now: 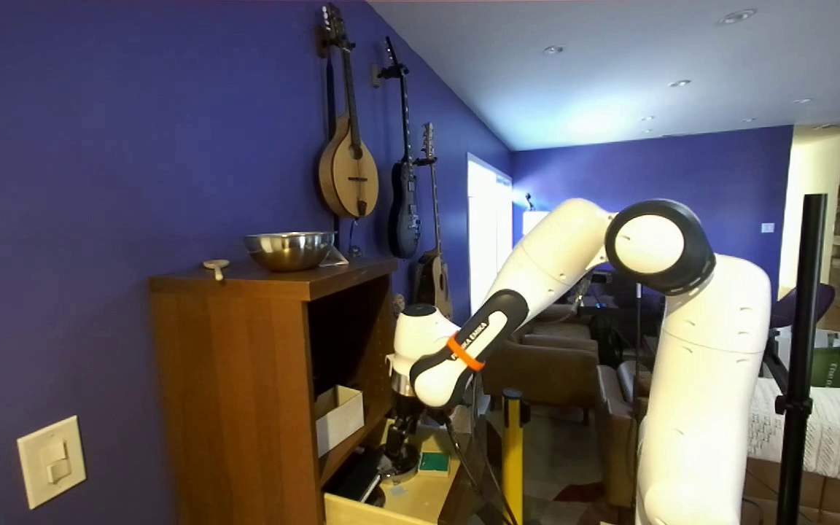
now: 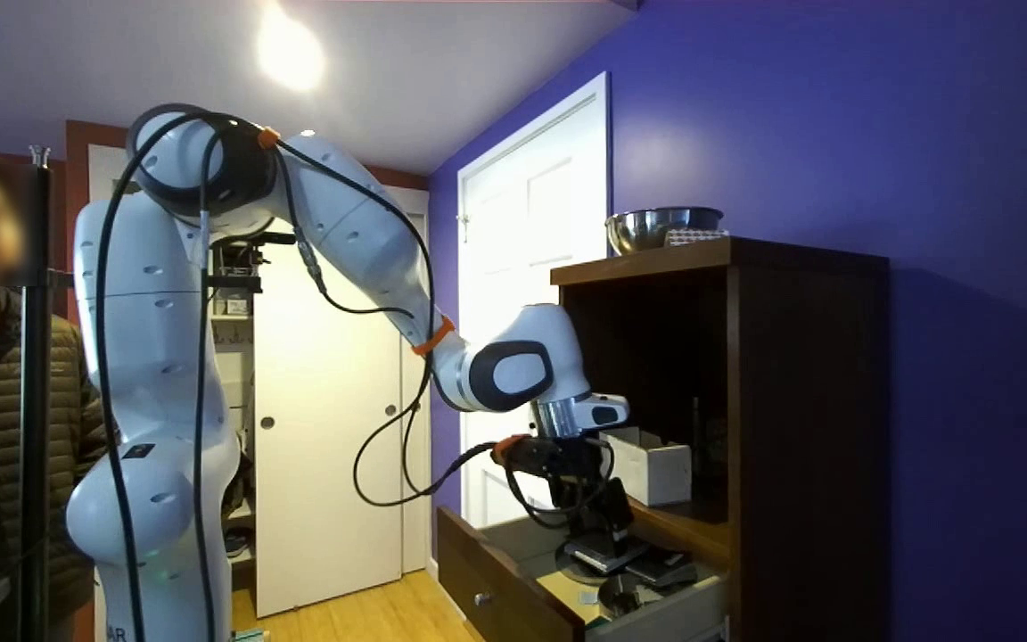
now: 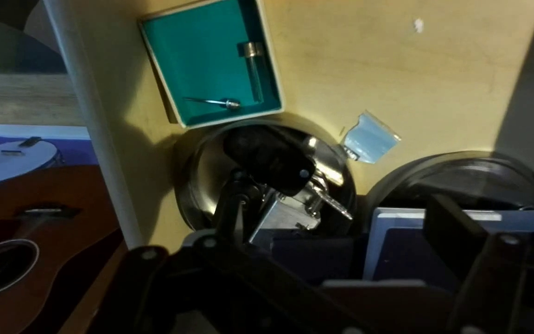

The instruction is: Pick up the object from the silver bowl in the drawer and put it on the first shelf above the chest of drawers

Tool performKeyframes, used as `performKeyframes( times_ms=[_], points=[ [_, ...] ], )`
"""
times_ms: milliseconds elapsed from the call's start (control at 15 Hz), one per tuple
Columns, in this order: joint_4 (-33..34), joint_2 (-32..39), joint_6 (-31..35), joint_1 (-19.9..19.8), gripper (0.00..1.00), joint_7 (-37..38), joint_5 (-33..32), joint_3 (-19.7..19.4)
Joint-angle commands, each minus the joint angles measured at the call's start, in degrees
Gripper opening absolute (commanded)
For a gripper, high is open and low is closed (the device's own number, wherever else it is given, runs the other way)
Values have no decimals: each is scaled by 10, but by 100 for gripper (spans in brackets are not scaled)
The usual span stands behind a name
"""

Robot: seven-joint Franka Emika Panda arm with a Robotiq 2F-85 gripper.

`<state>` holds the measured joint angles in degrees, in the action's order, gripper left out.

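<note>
Drawer (image 1: 362,509): in an exterior view, pulled out, gripper (image 1: 397,448) inside.
Shelf (image 2: 687,527): in an exterior view, above the drawer, a white box (image 2: 667,475) on it.
Bowl (image 3: 206,182): in the wrist view, holding metal bits (image 3: 295,212) and a black thing (image 3: 271,160), likely the object.
Jaws: wide apart, nothing visibly held; one finger (image 3: 230,208) over the bowl, its mate beyond.
Grasp: likely the step in hand, not yet made; next, shift to straddle the black thing, then close.

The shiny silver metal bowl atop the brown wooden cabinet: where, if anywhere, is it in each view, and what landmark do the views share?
In an exterior view: silver metal bowl, left of centre, mid-height.
In an exterior view: silver metal bowl, right of centre, upper half.
Wrist view: not in it.
Shared landmark: shallow pale-wood drawer.
</note>
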<state>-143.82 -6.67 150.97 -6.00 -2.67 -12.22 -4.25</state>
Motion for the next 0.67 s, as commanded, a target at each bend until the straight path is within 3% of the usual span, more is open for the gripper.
performKeyframes(
  times_ms=[0, 133, 200, 600],
  points=[
    [2, 13, 7, -1, 100, -9, 4, -7],
    [7, 31, 12, -2, 100, -18, 5, -14],
    [12, 44, 27, -7, 100, 11, -34, -13],
    [39, 111, 95, -8, 100, -2, -47, -26]
  ],
)
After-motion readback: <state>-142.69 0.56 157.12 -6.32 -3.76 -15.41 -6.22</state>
